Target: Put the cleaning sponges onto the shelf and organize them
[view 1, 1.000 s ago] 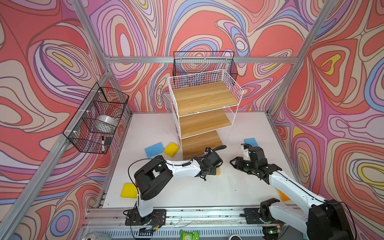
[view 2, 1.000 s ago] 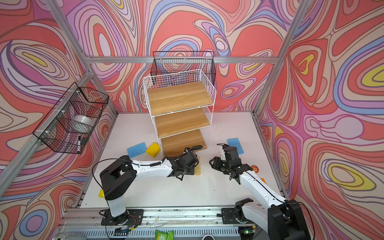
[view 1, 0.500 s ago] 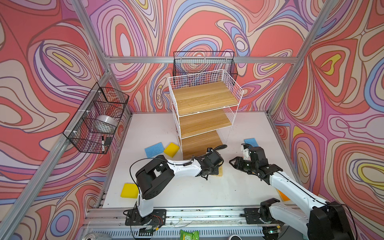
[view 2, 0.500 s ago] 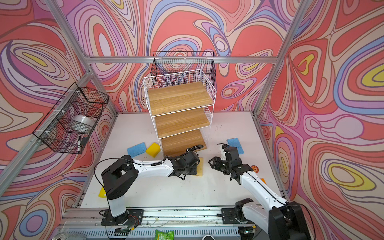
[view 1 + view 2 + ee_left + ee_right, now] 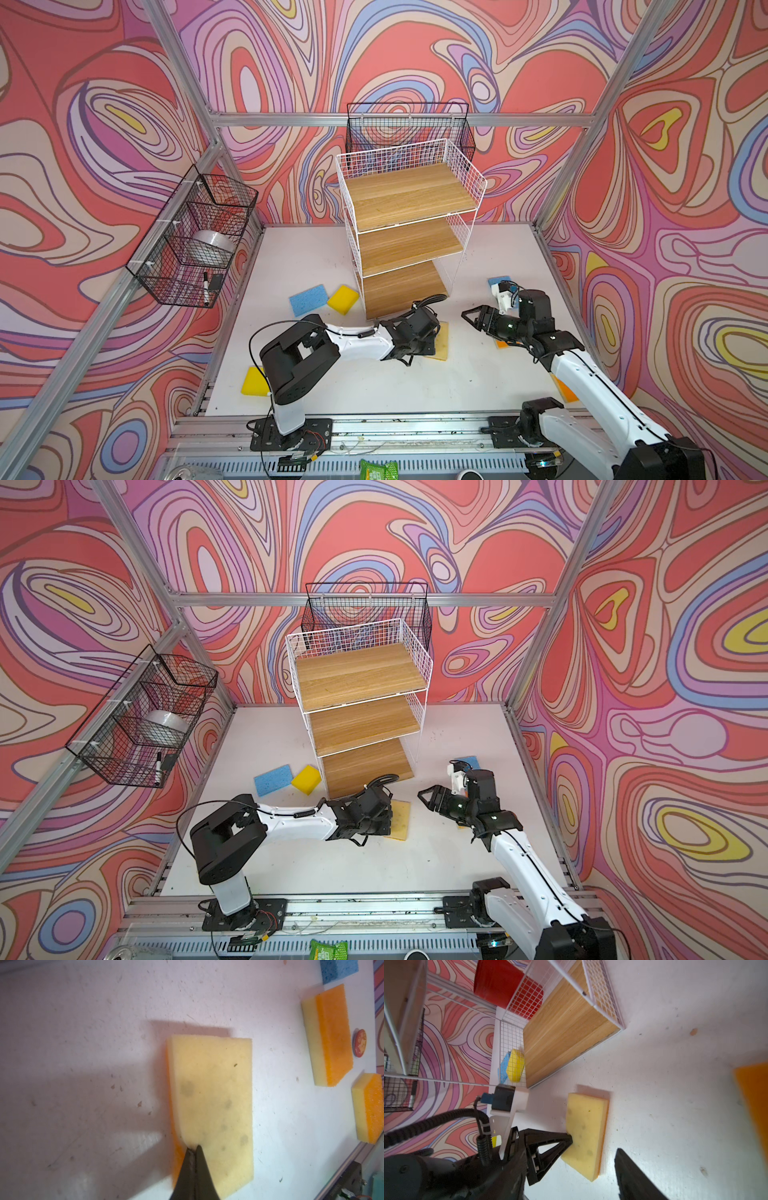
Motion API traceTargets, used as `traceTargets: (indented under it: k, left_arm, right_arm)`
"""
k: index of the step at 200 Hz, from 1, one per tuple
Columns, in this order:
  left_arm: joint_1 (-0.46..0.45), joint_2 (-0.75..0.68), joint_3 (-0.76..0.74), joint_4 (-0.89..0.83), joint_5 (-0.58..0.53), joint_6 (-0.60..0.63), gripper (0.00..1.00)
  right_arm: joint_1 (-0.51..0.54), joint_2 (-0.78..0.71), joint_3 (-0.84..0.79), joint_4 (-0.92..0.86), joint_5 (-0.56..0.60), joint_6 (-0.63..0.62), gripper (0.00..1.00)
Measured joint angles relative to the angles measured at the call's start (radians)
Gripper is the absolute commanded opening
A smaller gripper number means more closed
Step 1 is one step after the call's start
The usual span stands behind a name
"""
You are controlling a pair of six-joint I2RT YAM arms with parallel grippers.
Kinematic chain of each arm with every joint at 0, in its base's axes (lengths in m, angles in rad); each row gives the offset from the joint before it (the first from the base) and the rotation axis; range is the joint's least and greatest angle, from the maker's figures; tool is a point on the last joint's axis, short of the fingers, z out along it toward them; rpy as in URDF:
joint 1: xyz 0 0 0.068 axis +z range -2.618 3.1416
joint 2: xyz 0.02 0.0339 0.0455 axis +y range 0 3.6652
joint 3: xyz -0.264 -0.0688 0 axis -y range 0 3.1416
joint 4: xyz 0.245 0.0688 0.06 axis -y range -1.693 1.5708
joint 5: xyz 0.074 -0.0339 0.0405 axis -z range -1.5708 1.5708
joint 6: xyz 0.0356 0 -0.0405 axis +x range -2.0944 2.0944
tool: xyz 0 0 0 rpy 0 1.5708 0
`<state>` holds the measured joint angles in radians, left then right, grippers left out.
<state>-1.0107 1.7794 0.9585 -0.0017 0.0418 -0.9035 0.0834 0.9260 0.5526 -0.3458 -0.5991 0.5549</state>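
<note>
White surface [image 5: 415, 386] | left gripper [image 5: 194, 1150] shut, touching cream-faced sponge [image 5: 214, 1095] | right gripper [image 5: 471, 318] spread, empty | next: lift onto shelf [image 5: 409, 245]

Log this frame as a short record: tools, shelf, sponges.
left tool: shut, touching the edge of a cream-up sponge lying on the table
right tool: open, empty, apart from that sponge
shelf: three boards, no sponge on any visible part
orange sponges: two, on the table by the right arm
blue sponges: one left of the shelf, one right
yellow sponges: one beside the left blue one, one by the left arm's base
</note>
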Motion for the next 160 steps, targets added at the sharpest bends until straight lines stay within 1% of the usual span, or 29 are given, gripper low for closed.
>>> traceTargets:
  k: [15,53,77,111,142,160]
  left_arm:
    - [0.000,-0.038,-0.042,0.038,0.011,-0.010,0.00]
    - [0.000,-0.157,-0.135,0.107,0.011,-0.028,0.00]
    - [0.000,-0.222,-0.173,0.145,0.001,-0.034,0.00]
    - [0.001,-0.259,-0.196,0.187,-0.016,-0.036,0.00]
    - [0.011,-0.277,-0.197,0.207,-0.019,-0.036,0.00]
    - [0.024,-0.286,-0.198,0.224,-0.018,-0.039,0.00]
  right_arm:
    - [-0.022,-0.002,0.005,0.000,-0.043,0.000,0.71]
    - [-0.023,0.014,0.005,0.005,-0.121,0.005,0.70]
    - [-0.023,0.063,0.003,0.042,-0.198,0.013,0.68]
    - [-0.023,0.119,-0.016,0.127,-0.290,0.058,0.68]
    - [-0.021,0.133,-0.022,0.183,-0.325,0.090,0.70]
    - [-0.002,0.139,-0.025,0.209,-0.330,0.101,0.68]
